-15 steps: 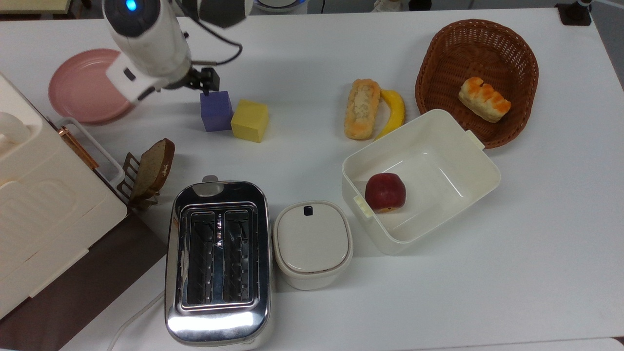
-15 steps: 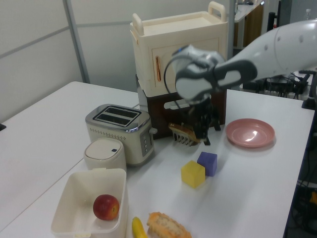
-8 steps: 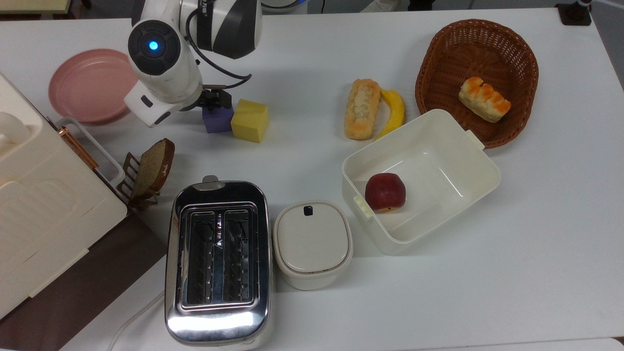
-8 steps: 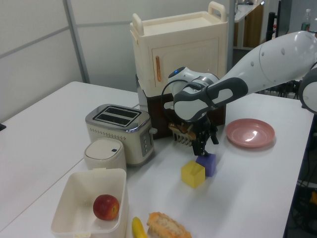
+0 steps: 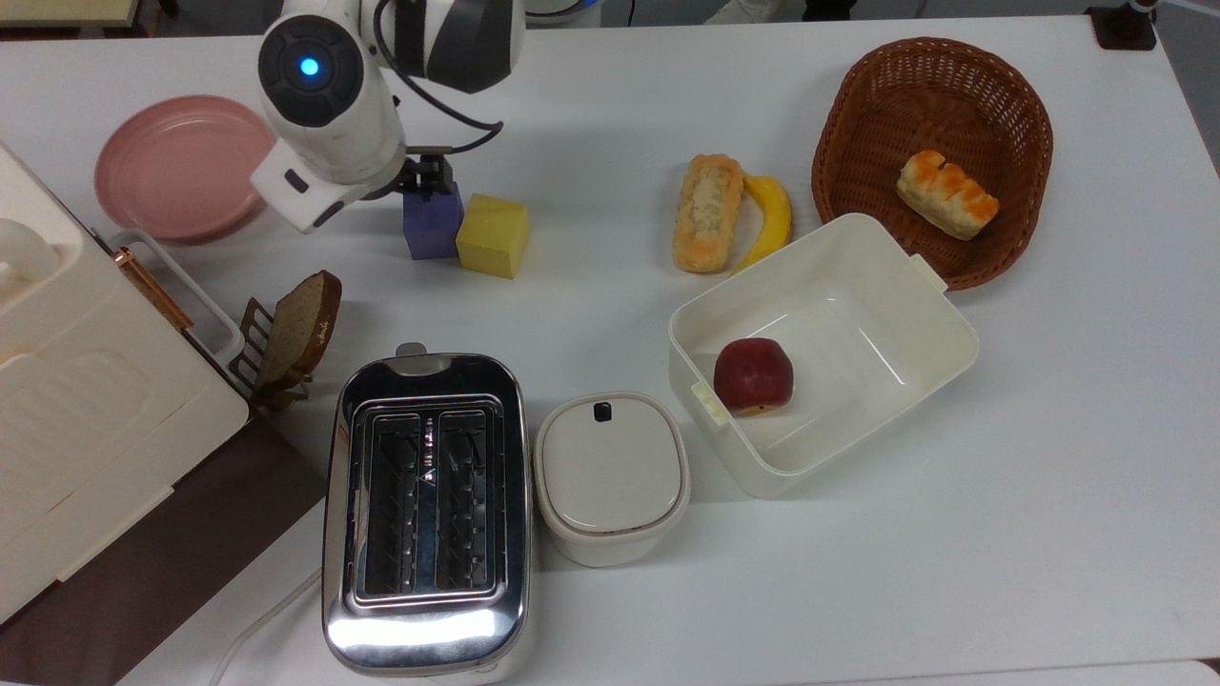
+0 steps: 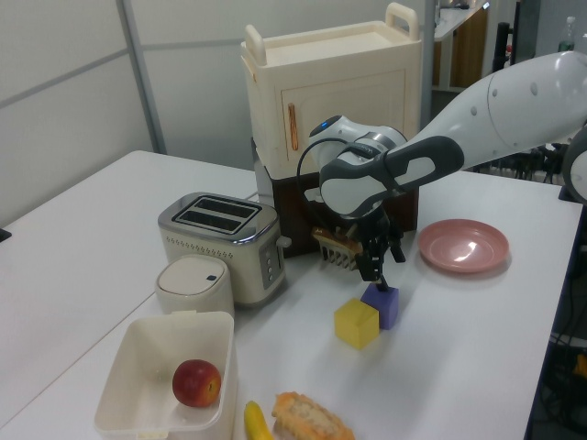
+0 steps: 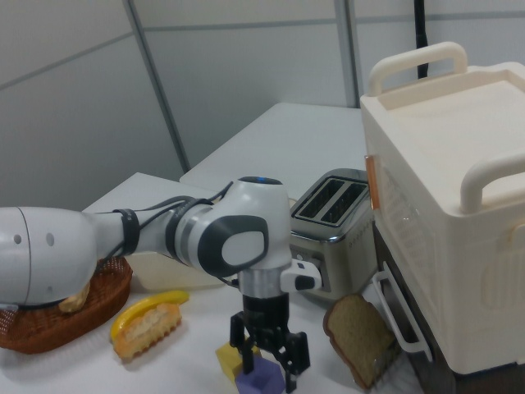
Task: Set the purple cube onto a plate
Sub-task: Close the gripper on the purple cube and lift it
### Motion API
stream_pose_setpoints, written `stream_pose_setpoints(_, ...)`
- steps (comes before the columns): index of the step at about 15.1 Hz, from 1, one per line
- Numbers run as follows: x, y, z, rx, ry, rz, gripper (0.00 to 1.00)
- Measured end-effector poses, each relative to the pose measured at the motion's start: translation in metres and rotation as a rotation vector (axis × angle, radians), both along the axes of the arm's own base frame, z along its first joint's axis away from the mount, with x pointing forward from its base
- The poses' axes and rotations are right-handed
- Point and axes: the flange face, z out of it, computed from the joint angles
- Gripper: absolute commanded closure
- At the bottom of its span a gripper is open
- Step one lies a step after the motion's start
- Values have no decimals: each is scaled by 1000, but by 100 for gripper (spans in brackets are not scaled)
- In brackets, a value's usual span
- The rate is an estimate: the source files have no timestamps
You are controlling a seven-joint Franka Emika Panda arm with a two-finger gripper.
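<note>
Here, purple cube between gripper fingers, touching yellow cube.

Purple cube, pink plate

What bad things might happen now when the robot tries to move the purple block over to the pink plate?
1. The purple cube sits right against the yellow cube, so lifting it may drag or knock the yellow one.
2. The tool is on the cube's upper part, so the cube might slip out.
3. The plate lies close to the cream cabinet, which the arm could bump.
</note>
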Motion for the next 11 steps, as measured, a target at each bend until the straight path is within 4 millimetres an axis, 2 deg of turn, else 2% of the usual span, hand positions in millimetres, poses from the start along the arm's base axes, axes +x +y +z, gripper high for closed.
stream_pose_setpoints(4,-1,46,2,21,51,57,0)
stream_pose_setpoints(6,1,58,-4,21,57,67,0)
stream_pose_setpoints(9,4,63,-23,8,71,53,0)
stream_pose_setpoints(11,4,56,-23,3,70,44,0)
